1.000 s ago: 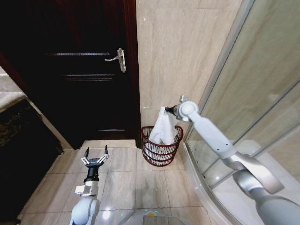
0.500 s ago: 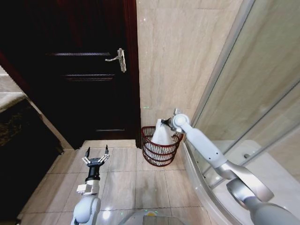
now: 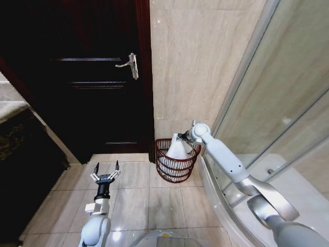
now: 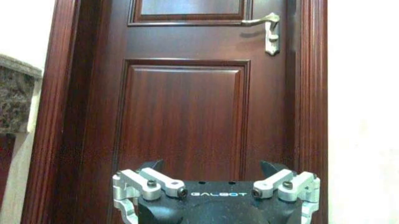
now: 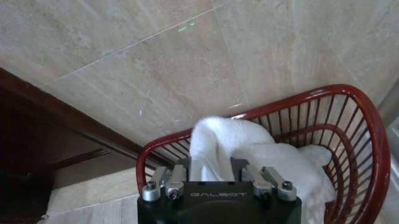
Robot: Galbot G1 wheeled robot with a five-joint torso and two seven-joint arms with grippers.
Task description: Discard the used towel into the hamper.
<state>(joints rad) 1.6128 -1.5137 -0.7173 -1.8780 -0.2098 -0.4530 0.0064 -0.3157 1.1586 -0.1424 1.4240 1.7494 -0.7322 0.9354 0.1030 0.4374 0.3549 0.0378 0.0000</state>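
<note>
Low in the lower left of the head view, the left gripper [image 3: 106, 172] hangs above the floor tiles [image 3: 134, 200] with its jaws spread apart, facing the dark door [image 4: 187, 116]. Farther off, near the frame's centre, the right gripper [image 3: 181, 137] sits over the hamper [image 3: 176, 171], jaws opening to let go of the top of the white towel [image 5: 249, 149], whose lower folds already lie inside the hamper. The hamper stands on the floor against the beige wall [image 3: 200, 62], right of the door.
</note>
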